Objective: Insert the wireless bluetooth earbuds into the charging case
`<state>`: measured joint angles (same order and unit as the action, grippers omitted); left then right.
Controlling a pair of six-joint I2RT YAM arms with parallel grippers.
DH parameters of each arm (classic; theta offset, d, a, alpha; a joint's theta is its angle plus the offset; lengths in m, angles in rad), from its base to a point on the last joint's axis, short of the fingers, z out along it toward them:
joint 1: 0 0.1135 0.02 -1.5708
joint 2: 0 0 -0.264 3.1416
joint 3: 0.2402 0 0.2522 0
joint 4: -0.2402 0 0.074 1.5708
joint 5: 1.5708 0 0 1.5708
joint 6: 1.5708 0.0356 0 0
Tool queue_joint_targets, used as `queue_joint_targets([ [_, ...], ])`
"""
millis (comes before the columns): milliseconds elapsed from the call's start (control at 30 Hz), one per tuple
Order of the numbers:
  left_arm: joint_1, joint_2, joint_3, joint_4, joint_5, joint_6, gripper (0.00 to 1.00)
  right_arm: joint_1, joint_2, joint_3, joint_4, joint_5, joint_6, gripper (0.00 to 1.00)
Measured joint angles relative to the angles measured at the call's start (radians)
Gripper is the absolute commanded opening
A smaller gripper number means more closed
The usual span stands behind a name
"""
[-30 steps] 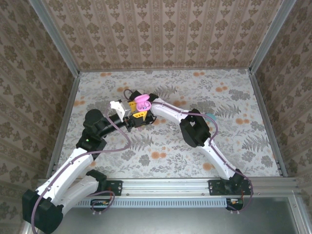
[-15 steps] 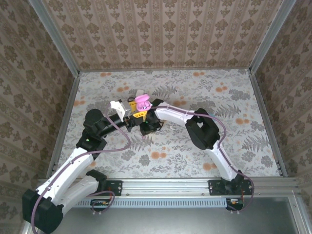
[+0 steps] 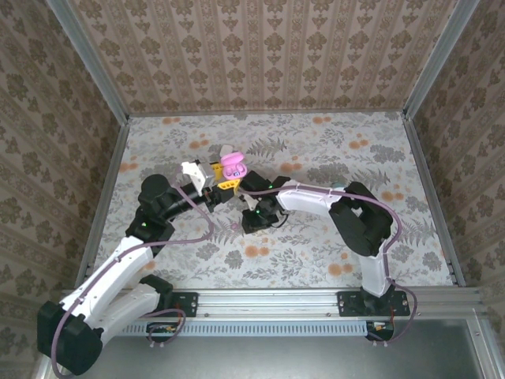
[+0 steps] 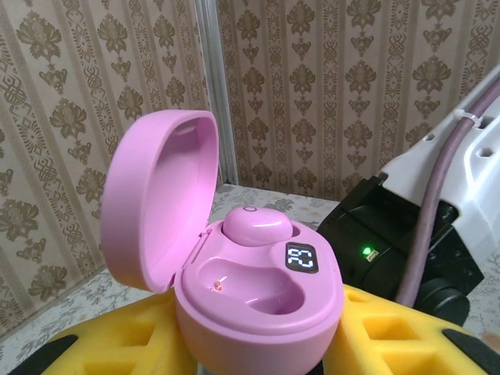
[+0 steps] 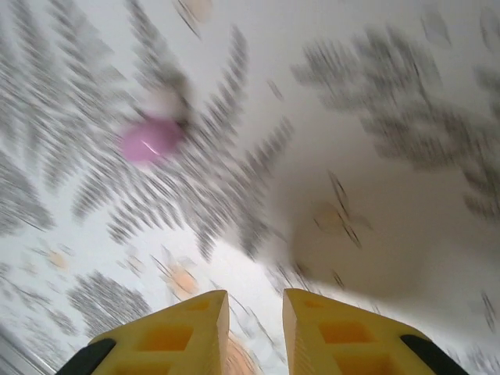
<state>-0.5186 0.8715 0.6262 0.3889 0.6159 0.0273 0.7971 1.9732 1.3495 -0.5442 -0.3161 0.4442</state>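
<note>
Holding the charging case (image 4: 258, 301) clamped between its yellow fingers, the left gripper (image 3: 225, 181) presents it lifted off the table (image 3: 347, 264). The lid (image 4: 156, 199) is tipped back and the sockets face up. That pose looks chosen to give the other arm a steady, open target rather than a case that could skid on the cloth.

One pink earbud (image 4: 255, 225) sits in the case's far socket, just behind the lit display. The near socket (image 4: 254, 287) is bare, so the job appears half done.

Just beside the case, on its near right, the right gripper (image 5: 255, 301) points down at the table. Its fingers are slightly parted and nothing is seen between them. Its view is smeared by motion, but a pink blob (image 5: 150, 141) lies on the cloth ahead of the fingers and well apart from them. This is probably the second bud, though the blur leaves that uncertain. If so, the low, nose-down stance suits reaching for it next, and so small a bud would need a centred pinch.
</note>
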Motion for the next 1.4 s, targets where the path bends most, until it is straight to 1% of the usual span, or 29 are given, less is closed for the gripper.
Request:
queue_joint_targets([
  [67,-0.003,-0.011,0.000,-0.003,-0.004,0.000,0.41,-0.017,0.032,0.049,0.026,-0.042,-0.004,0.33],
  [167,-0.005,-0.030,0.000,-0.005,-0.011,0.000,0.41,-0.031,0.121,0.173,0.035,-0.074,-0.022,0.37],
  [300,-0.011,-0.046,0.000,-0.006,-0.019,0.002,0.41,-0.035,0.216,0.300,0.007,-0.072,-0.031,0.38],
  [533,-0.012,-0.049,0.000,-0.010,-0.023,0.013,0.41,-0.008,0.275,0.375,-0.085,-0.058,-0.055,0.38],
  [667,-0.013,-0.049,0.000,-0.019,-0.023,0.019,0.41,0.006,0.281,0.390,-0.128,-0.031,-0.064,0.35],
  [700,-0.013,-0.049,0.000,-0.021,-0.023,0.019,0.41,0.008,0.281,0.391,-0.137,-0.027,-0.068,0.34],
  [767,-0.013,-0.049,0.000,-0.023,-0.023,0.019,0.41,0.015,0.281,0.391,-0.149,0.001,-0.074,0.28],
  [800,-0.013,-0.049,0.000,-0.023,-0.023,0.019,0.41,0.018,0.281,0.395,-0.158,0.015,-0.076,0.28],
  [867,-0.013,-0.049,0.002,-0.023,-0.023,0.019,0.41,0.027,0.282,0.399,-0.173,0.050,-0.077,0.25],
  [967,-0.013,-0.049,0.002,-0.023,-0.023,0.019,0.41,0.039,0.282,0.404,-0.190,0.088,-0.078,0.22],
  [1100,-0.015,-0.049,0.002,-0.024,-0.023,0.019,0.41,0.046,0.274,0.394,-0.192,0.117,-0.070,0.21],
  [1267,-0.019,-0.049,0.003,-0.026,-0.023,0.021,0.41,0.048,0.209,0.293,-0.191,0.150,-0.035,0.20],
  [1400,-0.019,-0.049,0.003,-0.031,-0.023,0.023,0.41,0.045,0.102,0.132,-0.187,0.182,0.026,0.20],
])
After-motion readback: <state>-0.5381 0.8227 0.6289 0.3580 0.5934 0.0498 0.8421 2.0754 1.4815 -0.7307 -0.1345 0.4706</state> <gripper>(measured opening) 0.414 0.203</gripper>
